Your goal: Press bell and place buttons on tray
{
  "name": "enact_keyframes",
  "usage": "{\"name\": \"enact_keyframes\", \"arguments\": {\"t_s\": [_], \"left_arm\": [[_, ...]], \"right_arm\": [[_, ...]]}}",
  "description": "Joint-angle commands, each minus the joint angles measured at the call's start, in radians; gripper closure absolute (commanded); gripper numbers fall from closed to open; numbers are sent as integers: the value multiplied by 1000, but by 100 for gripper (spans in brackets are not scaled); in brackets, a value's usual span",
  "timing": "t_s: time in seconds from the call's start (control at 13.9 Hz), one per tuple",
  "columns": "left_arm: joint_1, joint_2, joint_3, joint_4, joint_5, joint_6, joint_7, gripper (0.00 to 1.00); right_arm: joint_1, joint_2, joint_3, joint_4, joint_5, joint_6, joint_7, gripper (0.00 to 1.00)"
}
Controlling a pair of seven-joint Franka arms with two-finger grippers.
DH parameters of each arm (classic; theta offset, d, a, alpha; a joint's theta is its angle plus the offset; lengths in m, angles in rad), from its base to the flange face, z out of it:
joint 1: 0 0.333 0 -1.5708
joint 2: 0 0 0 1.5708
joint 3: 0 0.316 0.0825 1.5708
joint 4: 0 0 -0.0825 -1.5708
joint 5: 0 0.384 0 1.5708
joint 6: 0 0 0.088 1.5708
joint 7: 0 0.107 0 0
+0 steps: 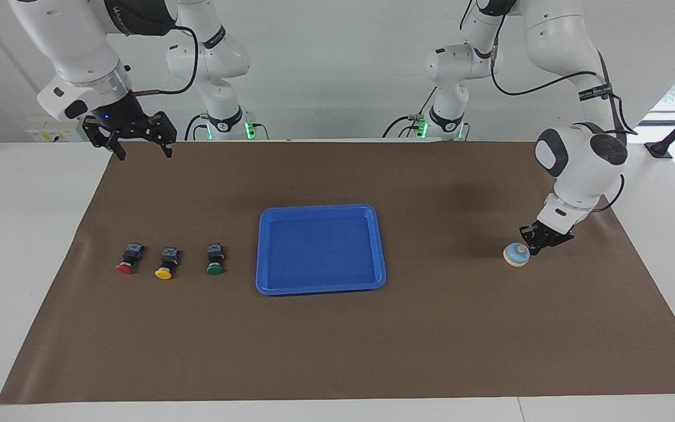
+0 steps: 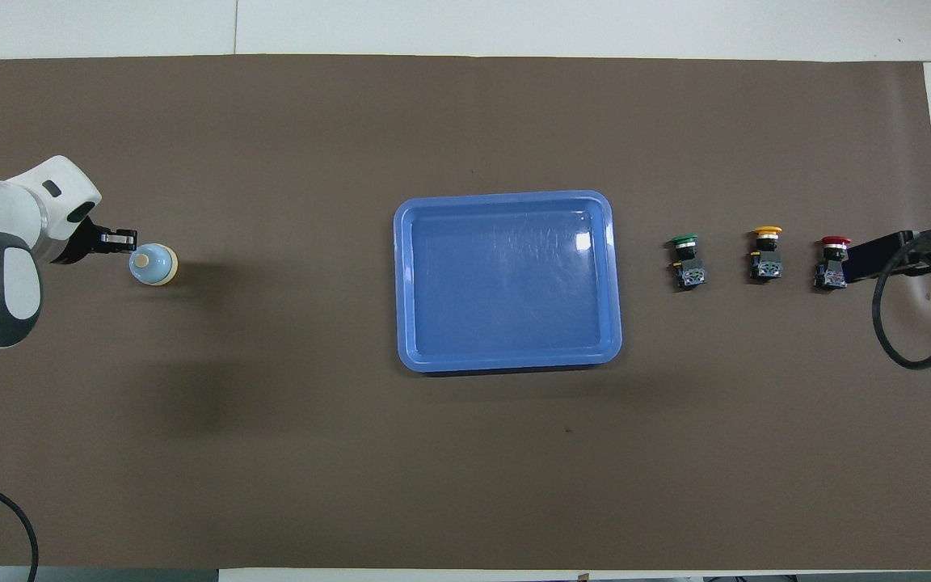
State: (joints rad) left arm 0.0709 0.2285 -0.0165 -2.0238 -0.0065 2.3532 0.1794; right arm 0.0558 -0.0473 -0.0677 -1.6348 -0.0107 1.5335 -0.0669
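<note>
One high camera faces the robots, one looks steeply down; both share the tray (image 1: 320, 287) (image 2: 506, 362).

Bright, even overhead light w/ soft shadows; glare on tray (image 2: 579, 242).

we see a tray mid-bench, three buttons toward one end and a bell toward the other.

the tray (image 1: 320, 211) sits at the middle of the bench (image 1: 337, 351). toward the right arm's end we find the buttons (image 1: 165, 262) in a row, side by side and apart, the nearest well clear of the tray's rim. toward the left arm's end stands the bell (image 1: 516, 255), well apart from the tray, with the left gripper (image 1: 534, 244) just beside its knob. the right gripper (image 1: 141, 149) hangs over the bench edge at the right arm's end.
</note>
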Motion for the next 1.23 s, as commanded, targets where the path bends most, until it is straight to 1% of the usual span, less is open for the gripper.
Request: {"name": "enact_keyframes", "arguments": {"t_s": [0.0,0.22,0.36,0.43,0.51,0.58,0.65,0.79,0.94,1.01,1.15], "left_arm": [[9,3,-5,-61,10,69,12,100],[6,3,-5,-69,10,67,12,100],[12,5,-3,-37,10,41,12,100],[17,3,-5,8,8,-19,12,100],[17,3,-5,87,10,-125,14,80],[15,3,-5,161,10,-231,11,47],[13,-8,-5,207,10,-295,0,0],[13,-56,-5,237,10,-388,-1,0],[13,-112,-5,237,10,-442,-1,0],[13,-142,-5,237,10,-481,-1,0],[1,-217,-6,238,8,-555,-1,0]], "right_arm": [[-5,-11,5,-4,-5,-15,10,0],[-5,-11,5,-4,-5,-15,12,0],[-13,-11,2,-4,-6,-13,7,0],[-36,-11,0,-4,-6,-16,4,0],[-37,-11,0,-4,-12,-24,1,0],[-50,-11,0,-4,-12,-24,-7,0],[-66,-11,0,-11,-12,-15,-22,0],[-105,-25,0,-52,-9,38,-83,0],[-164,-22,0,-108,-9,141,-100,0],[-172,-8,0,-125,-9,173,-112,0],[-206,71,2,-117,-5,217,-131,0]]}}
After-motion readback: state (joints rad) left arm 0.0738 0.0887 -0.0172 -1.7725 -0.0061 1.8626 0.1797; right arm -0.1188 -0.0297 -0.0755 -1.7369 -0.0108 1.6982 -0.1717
